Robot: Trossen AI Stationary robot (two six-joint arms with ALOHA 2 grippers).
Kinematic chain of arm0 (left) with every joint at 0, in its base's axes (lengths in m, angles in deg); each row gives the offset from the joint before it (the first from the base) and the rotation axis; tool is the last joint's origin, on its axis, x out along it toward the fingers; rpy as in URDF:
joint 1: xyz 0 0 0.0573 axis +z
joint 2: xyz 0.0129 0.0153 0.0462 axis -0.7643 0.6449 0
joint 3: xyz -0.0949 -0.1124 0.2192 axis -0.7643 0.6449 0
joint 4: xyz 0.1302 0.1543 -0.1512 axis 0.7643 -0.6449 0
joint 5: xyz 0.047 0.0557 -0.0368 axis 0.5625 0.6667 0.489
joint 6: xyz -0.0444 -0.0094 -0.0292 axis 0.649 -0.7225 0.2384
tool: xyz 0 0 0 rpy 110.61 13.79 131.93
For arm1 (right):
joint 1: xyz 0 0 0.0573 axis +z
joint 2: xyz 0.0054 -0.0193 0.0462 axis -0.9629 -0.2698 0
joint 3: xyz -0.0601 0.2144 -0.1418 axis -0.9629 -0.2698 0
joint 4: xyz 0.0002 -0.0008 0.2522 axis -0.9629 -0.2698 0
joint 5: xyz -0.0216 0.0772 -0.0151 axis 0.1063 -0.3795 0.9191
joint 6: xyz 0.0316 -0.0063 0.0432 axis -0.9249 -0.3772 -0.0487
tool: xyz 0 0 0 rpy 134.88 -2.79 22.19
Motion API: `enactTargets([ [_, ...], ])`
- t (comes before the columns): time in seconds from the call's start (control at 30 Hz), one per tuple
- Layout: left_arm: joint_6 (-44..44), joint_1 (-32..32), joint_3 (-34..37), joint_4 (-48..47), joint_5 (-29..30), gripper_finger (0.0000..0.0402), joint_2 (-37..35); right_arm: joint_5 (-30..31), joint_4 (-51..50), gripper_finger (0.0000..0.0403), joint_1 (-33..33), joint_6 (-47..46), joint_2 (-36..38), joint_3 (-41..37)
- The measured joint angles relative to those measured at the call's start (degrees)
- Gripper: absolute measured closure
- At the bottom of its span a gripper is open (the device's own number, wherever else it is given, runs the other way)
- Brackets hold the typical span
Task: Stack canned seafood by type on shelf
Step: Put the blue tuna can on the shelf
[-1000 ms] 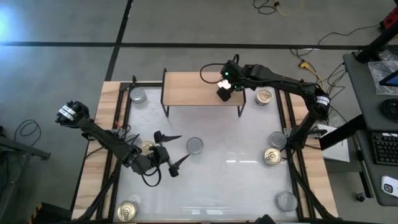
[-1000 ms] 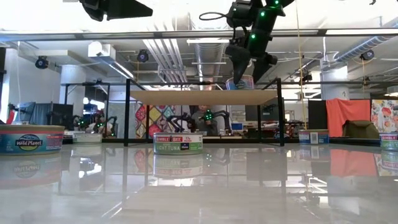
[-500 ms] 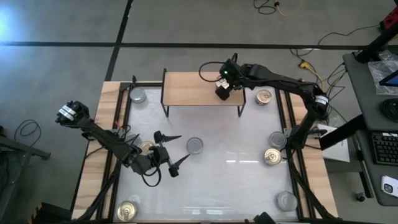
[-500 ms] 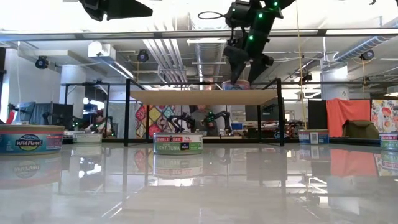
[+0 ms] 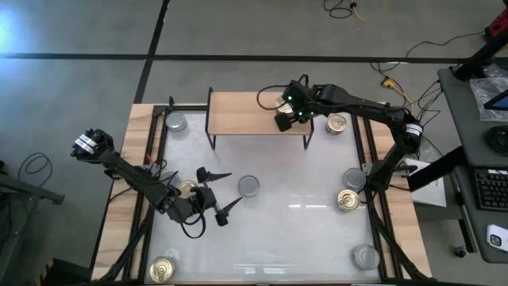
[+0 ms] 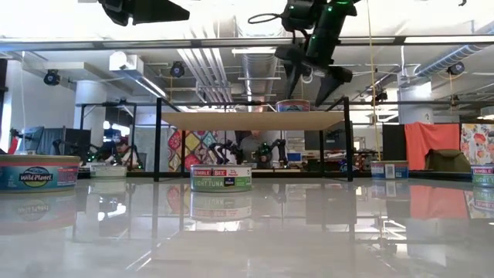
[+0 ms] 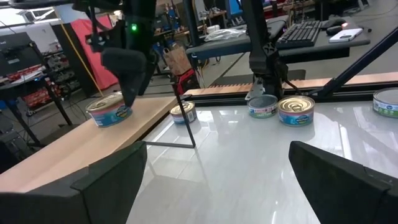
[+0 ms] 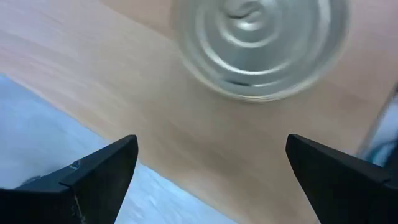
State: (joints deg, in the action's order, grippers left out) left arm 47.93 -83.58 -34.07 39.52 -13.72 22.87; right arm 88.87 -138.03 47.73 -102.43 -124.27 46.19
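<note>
On the small low shelf with the light wood top and thin black legs, you see one short round silver-topped tin sitting near the right end. Your right gripper hangs just above it with its two dark fingers spread wide and nothing between them. From straight above, the arm partly covers that tin, so you see only some of it there. Your left gripper waits over the shiny white table, fingers spread too, holding nothing, with a gold-topped tin partly hidden under the arm and a grey-topped tin just beside it. More round tins lie around the table edges: one gold-topped can sits right of the shelf, another gold one is at the bottom left.
</note>
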Motion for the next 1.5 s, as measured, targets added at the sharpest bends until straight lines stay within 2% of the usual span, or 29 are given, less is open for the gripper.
enactTargets([
  [0.13,0.34,-0.02,0.00,0.08,-0.02,0.0025,0.00,1.86,3.26,0.0003,0.75,-2.18,-0.80,0.00],
  [0.3,0.61,-0.09,0.00,0.09,-0.13,0.0025,0.00,9.74,3.73,0.0003,0.53,-3.61,-2.06,0.00],
  [0.5,0.48,-0.09,0.00,-0.24,-1.25,0.0025,0.00,15.25,4.29,0.0003,-0.02,-2.58,-2.40,0.00],
  [1.0,0.48,-0.09,0.00,-0.26,-1.20,0.0025,0.00,16.76,8.95,0.0003,-0.13,1.16,-2.40,0.00],
  [1.37,0.46,-0.09,0.00,-0.25,-1.16,0.0025,0.00,13.71,5.26,0.0003,-0.28,-1.46,-2.26,-0.30],
  [1.5,0.55,-0.09,0.00,-0.24,-1.14,0.0025,0.00,15.43,6.58,0.0003,-0.28,-1.79,-2.43,-1.22],
])
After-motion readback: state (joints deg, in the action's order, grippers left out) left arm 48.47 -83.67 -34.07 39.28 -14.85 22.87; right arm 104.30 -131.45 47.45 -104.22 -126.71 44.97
